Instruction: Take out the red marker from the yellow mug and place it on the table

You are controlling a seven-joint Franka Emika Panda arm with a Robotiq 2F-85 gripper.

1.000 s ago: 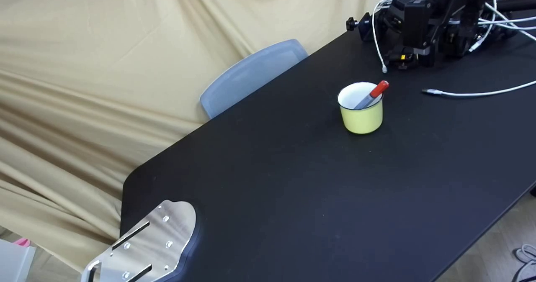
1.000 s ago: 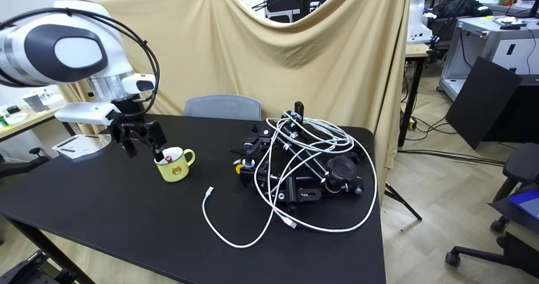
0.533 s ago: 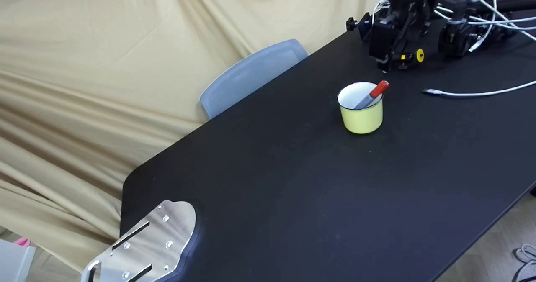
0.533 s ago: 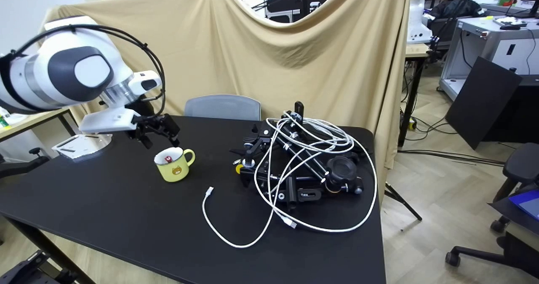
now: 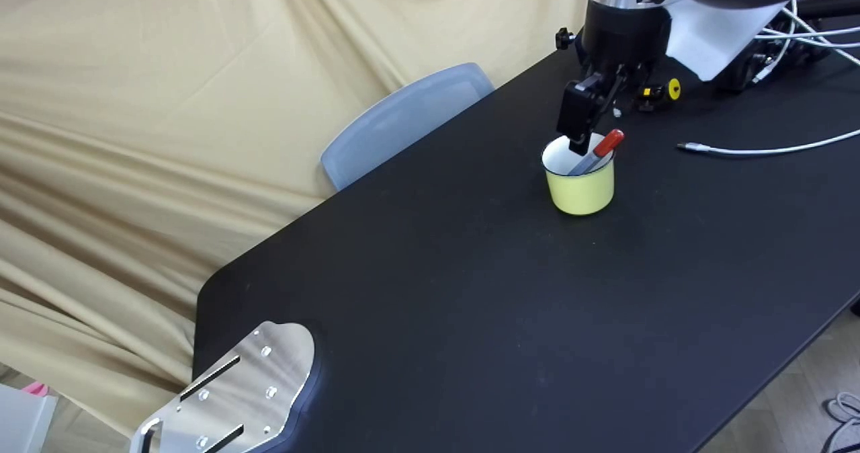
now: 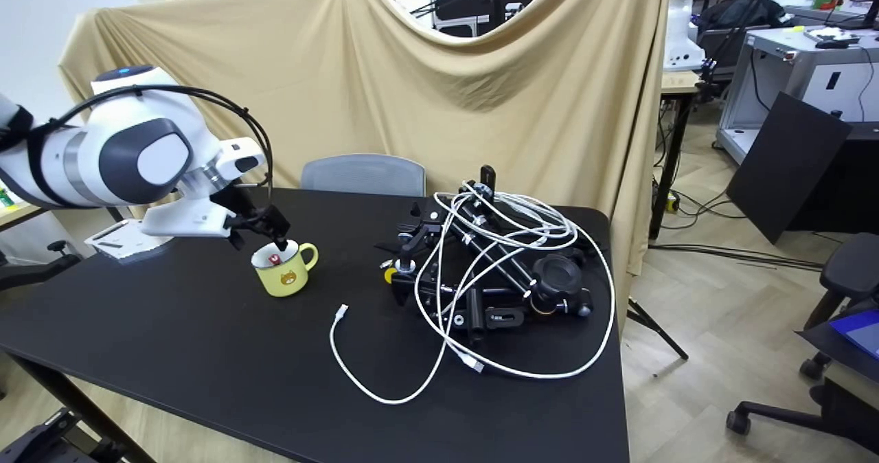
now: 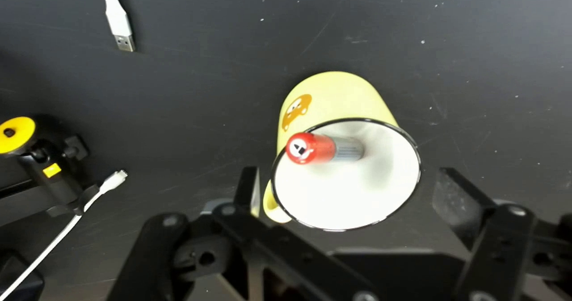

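Observation:
The red marker leans inside the yellow mug, red cap end (image 5: 610, 142) sticking out over the rim, grey body (image 7: 348, 149) going down into the white inside. The cap also shows in an exterior view (image 6: 275, 260). The yellow mug (image 5: 580, 194) stands upright on the black table (image 5: 437, 292); it also shows in the wrist view (image 7: 342, 95) and with its handle in an exterior view (image 6: 285, 281). My gripper (image 7: 352, 196) is open and empty, jaws wide apart on either side of the mug opening in the wrist view. It is close above the mug (image 6: 259, 244), apart from the marker.
A heap of black stand gear (image 6: 494, 270) with white cables (image 6: 384, 400) lies on the table beside the mug. A yellow knob (image 7: 17, 133) and a white plug (image 7: 118, 19) are near. A metal plate (image 5: 269, 372) is at the table end; a grey chair (image 5: 410, 120) stands behind.
The gripper has moved leftward and down in an exterior view, to above the mug. It has stayed open. The mug and the marker have not moved.

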